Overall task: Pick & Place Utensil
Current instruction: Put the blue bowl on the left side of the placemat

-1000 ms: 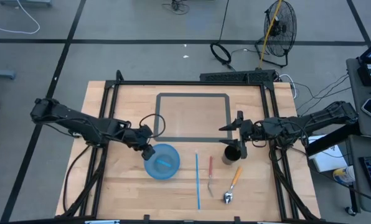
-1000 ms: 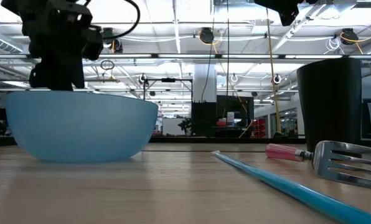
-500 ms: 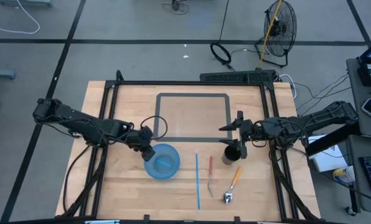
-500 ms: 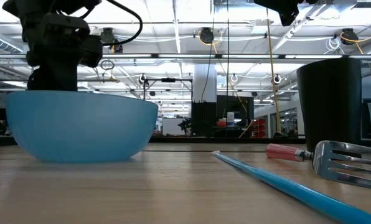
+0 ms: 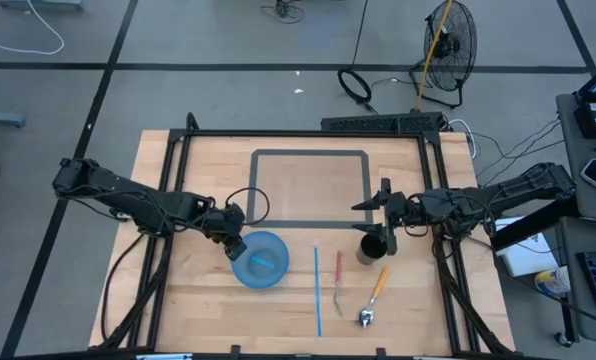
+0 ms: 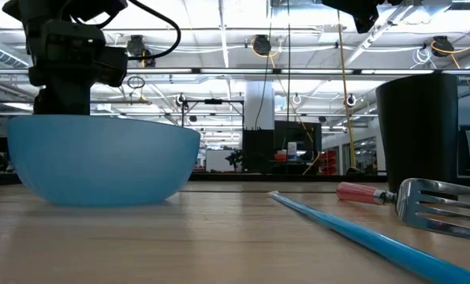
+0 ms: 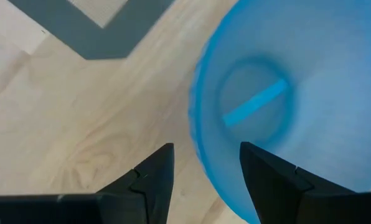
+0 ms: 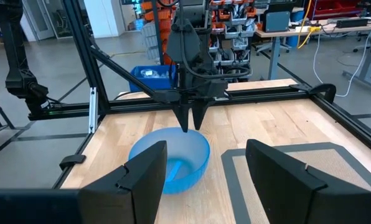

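Beside the blue bowl, the left gripper hangs parted; right gripper seemingly parted.

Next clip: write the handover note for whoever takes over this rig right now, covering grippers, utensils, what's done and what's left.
Left gripper: open and empty, just above the far-left rim of the light blue plastic bowl.
Right gripper: open, empty, waiting over the black cylindrical cup.
Done: one blue utensil lies in the bowl.
Left on the wooden table: long blue stick, red-handled fork, orange-handled metal spoon, all to the right of the bowl.
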